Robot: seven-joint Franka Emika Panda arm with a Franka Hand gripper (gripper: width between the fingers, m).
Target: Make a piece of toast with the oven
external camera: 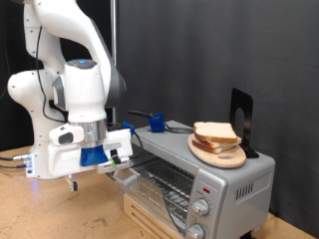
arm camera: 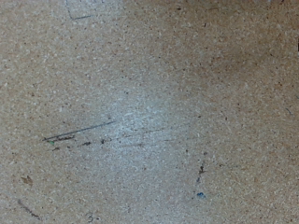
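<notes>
Two bread slices (external camera: 215,134) on plate (external camera: 219,155), apparently atop oven (external camera: 204,179).

glossy white arm (external camera: 70,60), grey joints, blue-trimmed claw (external camera: 122,159), black cable

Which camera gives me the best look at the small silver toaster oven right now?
The exterior view. It shows the small silver toaster oven with its door down, wire rack and knobs visible, and bread slices on a round wooden plate on top. The wrist view shows only speckled tabletop, no oven.

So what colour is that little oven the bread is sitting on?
Silver-grey, the oven has a glass door; the exterior view shows it best.
</notes>
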